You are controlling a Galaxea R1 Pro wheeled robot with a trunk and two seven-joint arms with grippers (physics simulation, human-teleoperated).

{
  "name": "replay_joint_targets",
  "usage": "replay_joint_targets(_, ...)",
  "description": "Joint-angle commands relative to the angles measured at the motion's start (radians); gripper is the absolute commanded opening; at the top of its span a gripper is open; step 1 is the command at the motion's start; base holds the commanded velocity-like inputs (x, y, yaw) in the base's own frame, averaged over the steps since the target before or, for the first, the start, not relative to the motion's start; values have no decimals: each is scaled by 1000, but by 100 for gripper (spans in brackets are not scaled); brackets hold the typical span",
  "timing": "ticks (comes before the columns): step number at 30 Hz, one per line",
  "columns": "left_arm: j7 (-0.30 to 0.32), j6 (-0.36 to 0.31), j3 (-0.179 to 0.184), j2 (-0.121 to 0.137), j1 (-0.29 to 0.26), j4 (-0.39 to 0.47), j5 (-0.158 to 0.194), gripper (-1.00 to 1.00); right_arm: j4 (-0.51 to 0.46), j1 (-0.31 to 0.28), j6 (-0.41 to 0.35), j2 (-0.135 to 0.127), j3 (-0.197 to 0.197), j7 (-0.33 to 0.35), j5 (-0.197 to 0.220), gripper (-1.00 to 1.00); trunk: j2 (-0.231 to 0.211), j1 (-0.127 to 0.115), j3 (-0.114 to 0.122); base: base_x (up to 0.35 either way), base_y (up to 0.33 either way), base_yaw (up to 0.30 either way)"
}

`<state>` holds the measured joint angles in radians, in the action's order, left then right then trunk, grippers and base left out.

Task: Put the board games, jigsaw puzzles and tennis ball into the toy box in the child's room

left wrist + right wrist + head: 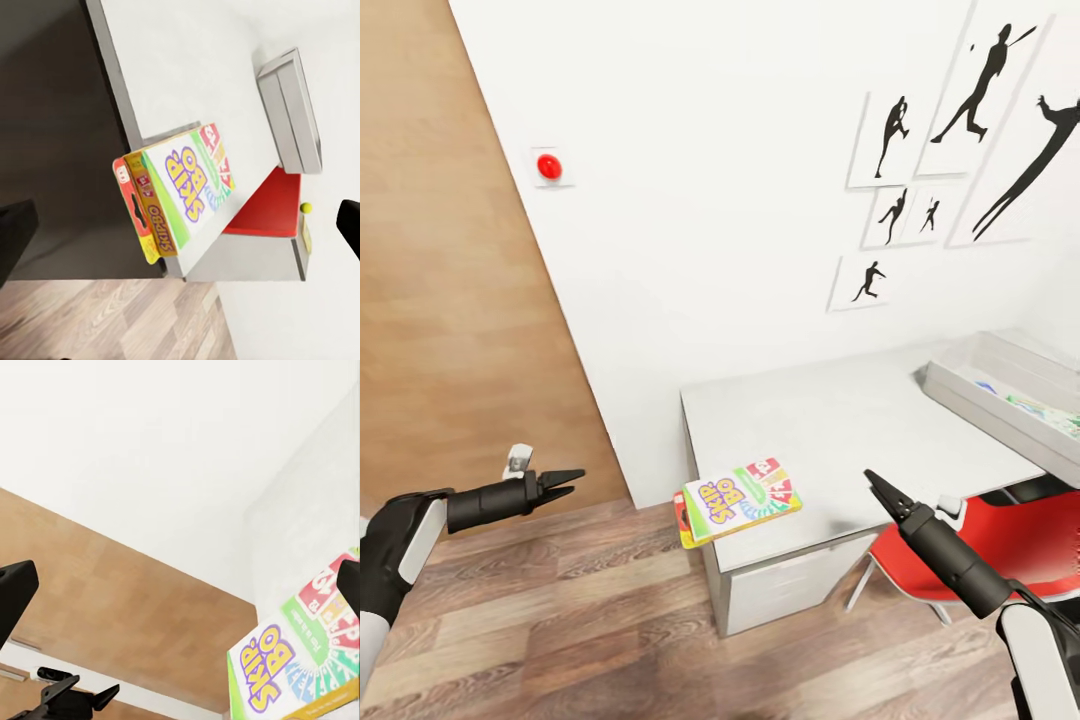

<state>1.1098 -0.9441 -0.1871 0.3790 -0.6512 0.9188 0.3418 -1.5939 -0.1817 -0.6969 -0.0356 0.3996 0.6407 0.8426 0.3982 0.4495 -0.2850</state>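
Note:
One board game (741, 499), a yellow, green and red printed box, lies on the grey table (830, 420) and overhangs its near left corner. It also appears in the left wrist view (184, 195) and the right wrist view (300, 667). The light grey toy box (1000, 385) stands at the table's far right with coloured pieces inside. A small yellow-green tennis ball (305, 208) shows beyond the red chair; what it rests on I cannot tell. My left gripper (575, 482) hangs open, left of the table. My right gripper (875, 482) is open and empty, right of the board game.
A red chair (1000, 550) is tucked under the table's front right. A wood door panel (450, 300) fills the left, next to a white wall with a red button (549, 166) and black silhouette pictures (960, 130). Wood-plank floor (610, 620) lies in front.

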Motion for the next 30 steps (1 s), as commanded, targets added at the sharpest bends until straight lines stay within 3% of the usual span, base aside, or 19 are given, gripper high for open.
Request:
replay_joint_targets(1,2,-5,-1,0,-1,0,2,100,0,-1,-6,1,0,0,4,100,2,1,-2,0,-104,0)
replay_joint_targets(30,5,-14,-8,4,-1,0,5,100,3,-1,-3,14,-6,-1,1,100,2,1,-2,11,-115,0)
